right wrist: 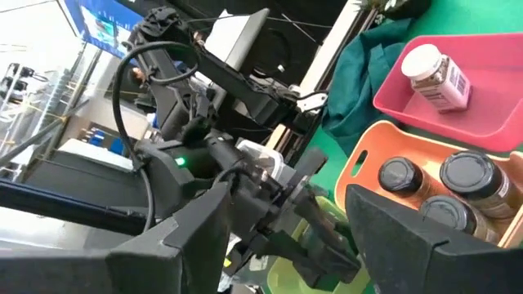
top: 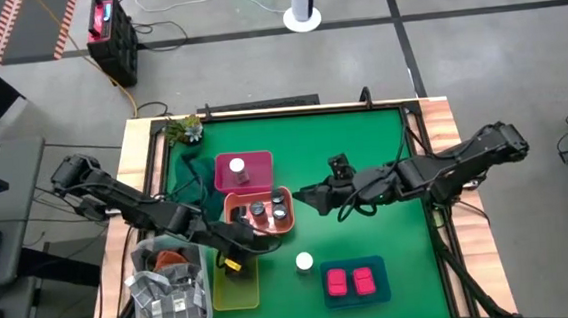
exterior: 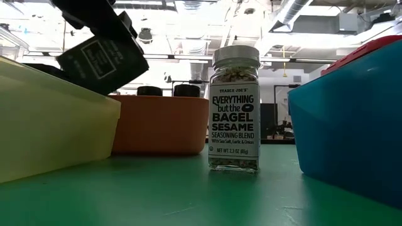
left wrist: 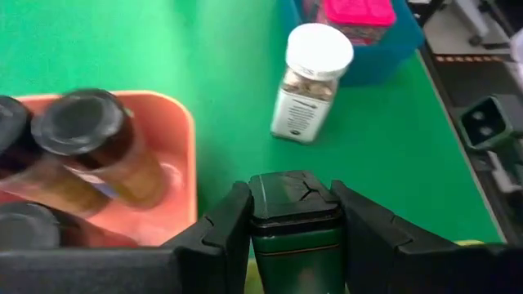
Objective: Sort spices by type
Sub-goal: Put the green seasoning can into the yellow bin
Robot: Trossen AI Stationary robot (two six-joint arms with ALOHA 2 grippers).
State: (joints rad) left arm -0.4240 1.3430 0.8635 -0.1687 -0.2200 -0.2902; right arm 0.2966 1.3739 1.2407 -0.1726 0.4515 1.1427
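My left gripper point(left wrist: 292, 214) is shut on a dark blackish box point(left wrist: 294, 224) and holds it tilted over the yellow-green tray point(top: 235, 286) at the near left; the low view shows the box point(exterior: 103, 63) above the tray's rim point(exterior: 56, 129). A white-capped jar point(top: 304, 263) stands upright on its base on the green mat. Another white-capped jar point(top: 236, 167) stands in the pink tray point(top: 257, 173). Dark-lidded jars point(top: 268, 212) fill the orange tray point(top: 235, 204). Two pink boxes point(top: 353, 280) lie in the blue tray point(top: 380, 268). My right gripper point(top: 312, 195) hangs open above mid-table. My left gripper pinches the dark box between its two fingers point(left wrist: 225, 233), one on each of two opposite side walls point(left wrist: 260, 233), just behind its lid end point(left wrist: 292, 189). The fingers slant downward and lie along the box. It hangs tilted, lifted clear above the yellow-green tray.
A clear bin of grey packets point(top: 168, 287) sits at the near left corner beside the yellow-green tray. A small plant point(top: 184, 131) and a dark green cloth point(top: 197, 170) lie at the far left. Bare mat stretches between the orange and blue trays.
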